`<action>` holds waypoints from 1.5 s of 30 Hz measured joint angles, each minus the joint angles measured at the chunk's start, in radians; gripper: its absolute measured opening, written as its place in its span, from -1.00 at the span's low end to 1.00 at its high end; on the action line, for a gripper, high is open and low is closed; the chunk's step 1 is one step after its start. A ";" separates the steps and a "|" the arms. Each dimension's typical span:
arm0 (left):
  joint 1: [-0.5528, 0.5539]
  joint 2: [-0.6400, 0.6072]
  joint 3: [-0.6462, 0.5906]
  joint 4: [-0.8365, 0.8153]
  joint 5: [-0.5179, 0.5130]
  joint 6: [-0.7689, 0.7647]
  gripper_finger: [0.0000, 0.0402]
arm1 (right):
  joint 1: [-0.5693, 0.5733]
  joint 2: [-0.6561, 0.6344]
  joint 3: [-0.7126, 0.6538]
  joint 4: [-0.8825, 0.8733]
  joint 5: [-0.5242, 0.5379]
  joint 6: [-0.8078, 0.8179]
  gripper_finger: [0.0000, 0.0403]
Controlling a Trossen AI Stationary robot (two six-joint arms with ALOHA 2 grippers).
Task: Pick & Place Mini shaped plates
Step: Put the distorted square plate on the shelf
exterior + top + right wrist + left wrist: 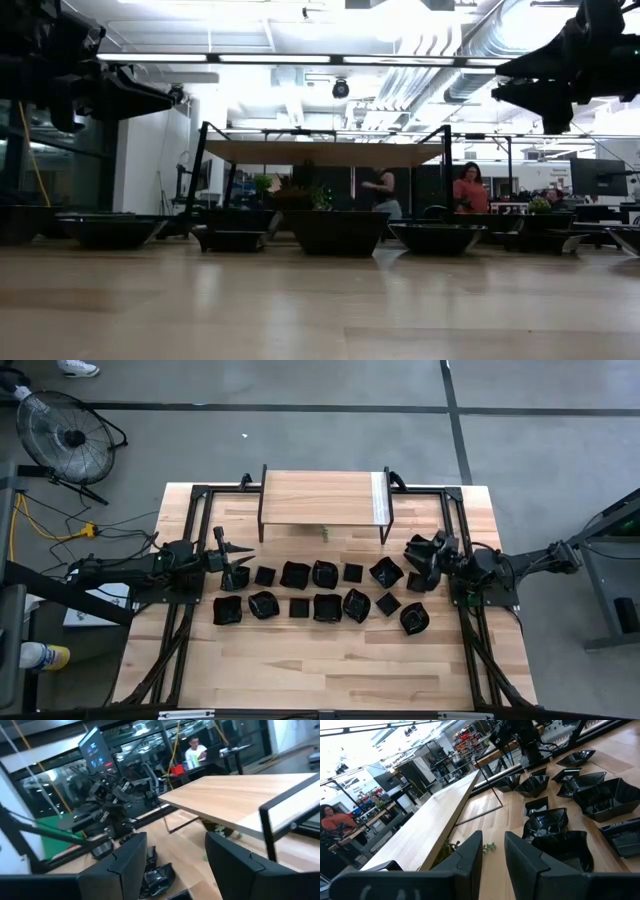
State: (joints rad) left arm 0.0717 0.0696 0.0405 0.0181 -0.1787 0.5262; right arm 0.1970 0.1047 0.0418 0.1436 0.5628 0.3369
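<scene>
Lying in two rows across mid-table, the mini shaped plates [328, 605] look light, stiff and slippery; pinching a raised rim seems safest. Farther back, left gripper [232, 556] and right gripper [418, 550] hover empty, fingers parted.

- The mini shaped plates [327, 606] are seen as glossy black, plastic-looking dishes; light is reflected off their smooth rims.
- The table [300, 660] is made of pale wood planks, smooth, with a soft sheen in the low view.
- The raised shelf [320, 497] is topped with the same light wood and carried on thin dark metal legs.
- The left gripper [492, 851] fingers are shown as matt dark plastic.
- The right gripper [175, 852] fingers are likewise matt and dark.
- The floor [540, 450] at 12 o'clock appears as dull grey concrete.
</scene>
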 joint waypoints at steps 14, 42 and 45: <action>0.000 0.000 0.000 0.000 0.001 0.000 -0.61 | -0.001 0.010 0.103 -0.020 0.294 -0.108 -0.02; 0.000 0.000 0.000 0.000 0.004 0.000 -0.61 | -0.425 0.687 1.023 -1.466 -0.084 -0.016 -0.02; 0.000 0.000 0.000 0.000 0.004 0.000 -0.61 | -0.557 0.705 1.024 -1.455 -0.167 -0.132 -0.02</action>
State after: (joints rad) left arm 0.0715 0.0696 0.0406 0.0181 -0.1749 0.5262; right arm -0.3601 0.8101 1.0655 -1.3113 0.3960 0.2046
